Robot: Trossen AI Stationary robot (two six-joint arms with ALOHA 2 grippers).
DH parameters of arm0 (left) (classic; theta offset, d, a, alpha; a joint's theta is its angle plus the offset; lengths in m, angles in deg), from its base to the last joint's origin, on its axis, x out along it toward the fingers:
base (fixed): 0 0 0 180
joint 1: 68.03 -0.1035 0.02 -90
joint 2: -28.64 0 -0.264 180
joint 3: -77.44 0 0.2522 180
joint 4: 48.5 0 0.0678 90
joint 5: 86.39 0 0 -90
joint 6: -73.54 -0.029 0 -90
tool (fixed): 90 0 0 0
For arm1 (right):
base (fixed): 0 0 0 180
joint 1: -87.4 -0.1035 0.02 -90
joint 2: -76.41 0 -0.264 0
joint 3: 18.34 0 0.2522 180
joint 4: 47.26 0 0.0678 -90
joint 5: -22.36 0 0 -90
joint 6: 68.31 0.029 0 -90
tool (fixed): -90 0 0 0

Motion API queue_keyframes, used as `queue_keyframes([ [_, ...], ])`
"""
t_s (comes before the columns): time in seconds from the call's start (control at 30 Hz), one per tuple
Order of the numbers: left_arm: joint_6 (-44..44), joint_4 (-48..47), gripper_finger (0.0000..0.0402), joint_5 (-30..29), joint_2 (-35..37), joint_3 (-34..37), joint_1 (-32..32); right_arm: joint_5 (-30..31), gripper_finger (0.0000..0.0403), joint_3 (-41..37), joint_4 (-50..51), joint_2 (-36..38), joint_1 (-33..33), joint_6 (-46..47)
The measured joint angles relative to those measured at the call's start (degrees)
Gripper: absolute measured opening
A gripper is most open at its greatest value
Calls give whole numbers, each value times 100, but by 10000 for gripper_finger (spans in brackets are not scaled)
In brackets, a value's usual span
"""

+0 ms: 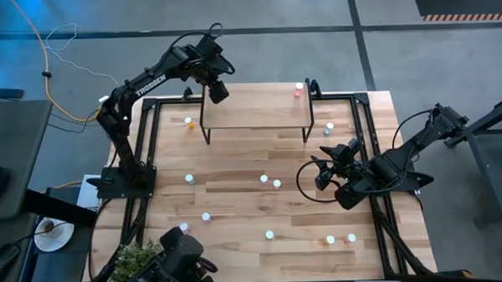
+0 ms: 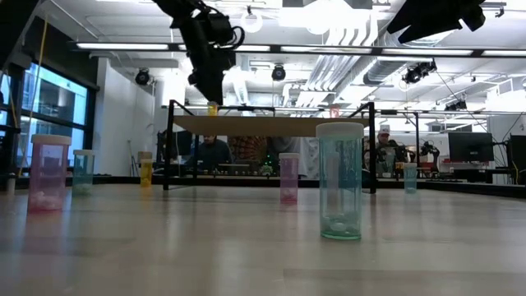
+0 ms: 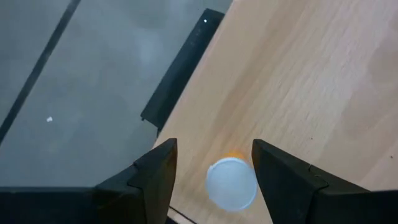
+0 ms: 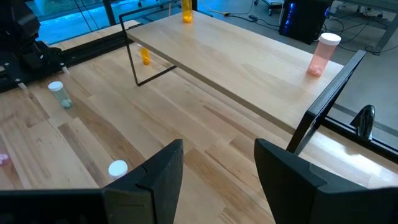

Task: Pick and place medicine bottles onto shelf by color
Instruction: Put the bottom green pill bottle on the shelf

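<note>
The orange medicine bottle [image 3: 231, 183] stands upright at the shelf's [image 1: 258, 116] far-left corner between the open left claw [image 3: 211, 177]; light, rigid and probably slick and tippy, it is best pinched mid-body below the white cap, while the right claw [image 4: 214, 180] waits open over the worktop's [image 1: 237, 217] right side.

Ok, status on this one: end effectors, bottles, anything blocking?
Left end effector open over orange bottle on shelf. Right end effector open, idle. Pink bottle shelved. Nothing blocking.

shelf [image 1: 254, 114]: orange bottle [image 4: 186, 10], pink bottle [image 4: 321, 54] | table [image 1: 237, 208]: scattered bottles
</note>
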Motion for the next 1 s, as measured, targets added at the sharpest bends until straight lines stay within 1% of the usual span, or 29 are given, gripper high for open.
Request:
queue_keyframes([
  [0.6, -42, -23, 198, 56, 574, -2, 43, 0, 190, 1, -51, -1, 2, 19],
  [0.77, 68, -116, 198, 336, 871, -2, 231, -26, 190, 1, -90, -1, 0, 12],
  [1.0, 232, -282, 198, 345, 1275, -2, 839, -421, 190, 2, -102, 0, 0, -2],
])
